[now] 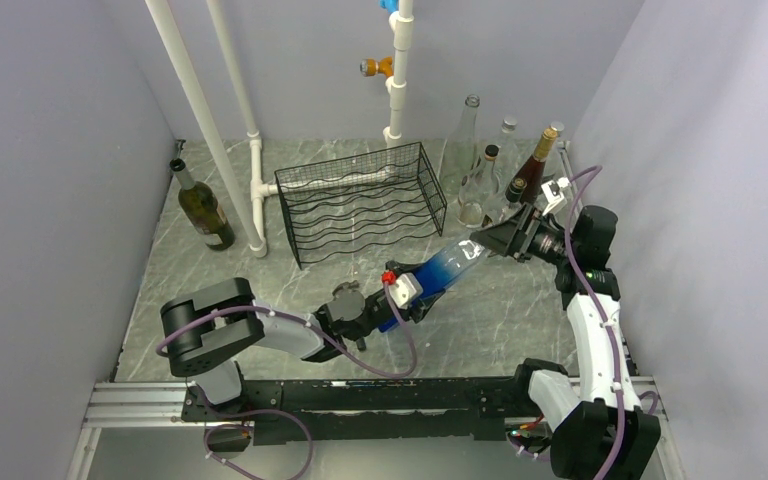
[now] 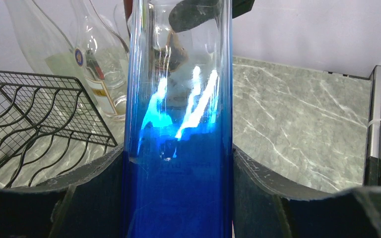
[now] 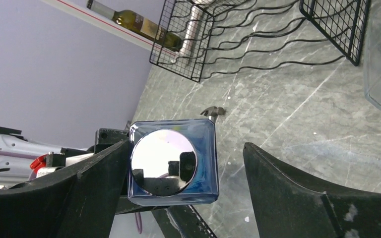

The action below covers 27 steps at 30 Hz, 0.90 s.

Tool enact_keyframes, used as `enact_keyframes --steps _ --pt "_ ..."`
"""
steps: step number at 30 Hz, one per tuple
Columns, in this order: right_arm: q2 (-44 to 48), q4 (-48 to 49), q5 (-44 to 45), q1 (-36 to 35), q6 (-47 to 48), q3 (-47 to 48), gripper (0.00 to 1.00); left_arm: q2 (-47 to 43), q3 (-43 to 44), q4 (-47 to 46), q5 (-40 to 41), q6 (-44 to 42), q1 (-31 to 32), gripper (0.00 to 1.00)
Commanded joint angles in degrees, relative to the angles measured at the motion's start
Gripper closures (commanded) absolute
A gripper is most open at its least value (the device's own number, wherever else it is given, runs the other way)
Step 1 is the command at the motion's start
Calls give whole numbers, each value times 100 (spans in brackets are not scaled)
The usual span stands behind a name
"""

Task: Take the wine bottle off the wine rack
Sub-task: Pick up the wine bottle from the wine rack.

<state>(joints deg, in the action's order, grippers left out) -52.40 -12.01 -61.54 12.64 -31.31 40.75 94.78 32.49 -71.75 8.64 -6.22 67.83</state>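
- From above: the wine bottle [image 1: 440,270], blue low down and clear toward its far end, is off the wine rack [image 1: 360,205]. It hangs over the table [image 1: 500,320] just in front of the rack, slanting between my two arms
- My left gripper [image 1: 400,300] clamps the blue part and carries the weight. My right gripper [image 1: 490,243] stands at the clear end, lined up along the bottle, but does not share the hold
- Left wrist: my fingers [image 2: 94,183] press both sides of the wine bottle [image 2: 178,148] with no gap, so the grip looks firm. The wine rack [image 2: 30,124] stands off to one side, apart from it
- Right wrist: I face the bottle's square end [image 3: 171,163] with its round silvery face. My jaws here are spread wider than it, one finger [image 3: 94,173] just beside it and the other well apart, so this gripper holds nothing yet
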Motion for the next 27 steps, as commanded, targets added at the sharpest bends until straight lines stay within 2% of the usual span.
enact_keyframes --steps 1,5,14,27 --pt "102 843 87 -16 -654 -24 11 -89 459 -1489 47 68 113 100" --pt "13 741 80 -209 -569 61 0 -33 501 -1550 194 23 157 100" --pt "46 409 237 -498 -250 38 0 20 732 -1668 668 -122 217 100" --pt "58 646 158 -666 -151 -71 1 206 1104 -1566 665 -134 300 100"
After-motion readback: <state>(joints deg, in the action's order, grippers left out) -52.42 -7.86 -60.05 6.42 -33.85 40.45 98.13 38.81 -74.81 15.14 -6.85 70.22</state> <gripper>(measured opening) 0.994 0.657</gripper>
